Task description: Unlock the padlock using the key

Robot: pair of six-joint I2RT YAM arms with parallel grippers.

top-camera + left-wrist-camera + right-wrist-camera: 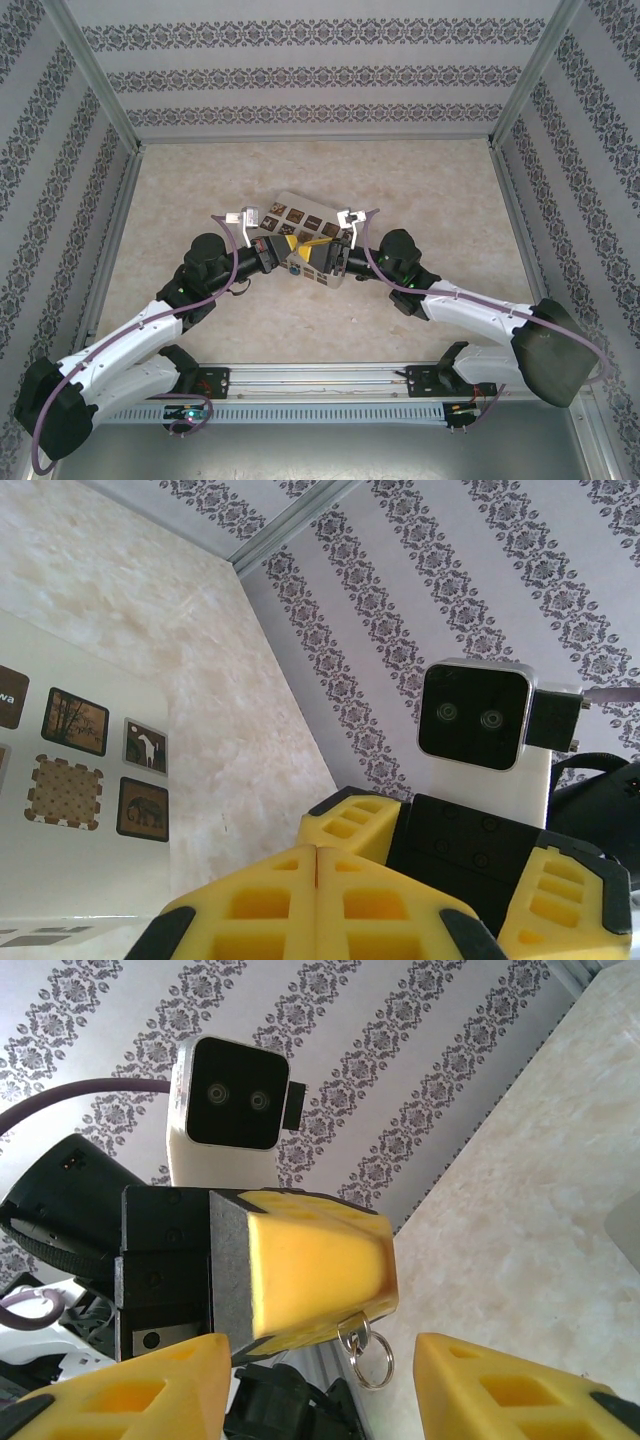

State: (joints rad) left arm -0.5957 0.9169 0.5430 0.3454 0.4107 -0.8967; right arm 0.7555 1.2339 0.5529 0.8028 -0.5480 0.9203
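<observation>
Grippers meet over the cream box [300,215] at mid-table; left gripper [317,865] has fingers clamped together on the key [372,1362], hidden but for its silvery ring dangling at their tip; right gripper [320,1360] waits just beside, fingers apart, holding nothing.

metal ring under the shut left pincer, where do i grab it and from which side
Grip the metal ring by its free lower arc, likely from below: it dangles clear under the tip of the left pincer, whose shut pads hide what it hangs from. The open right pincer flanks it in view.
</observation>
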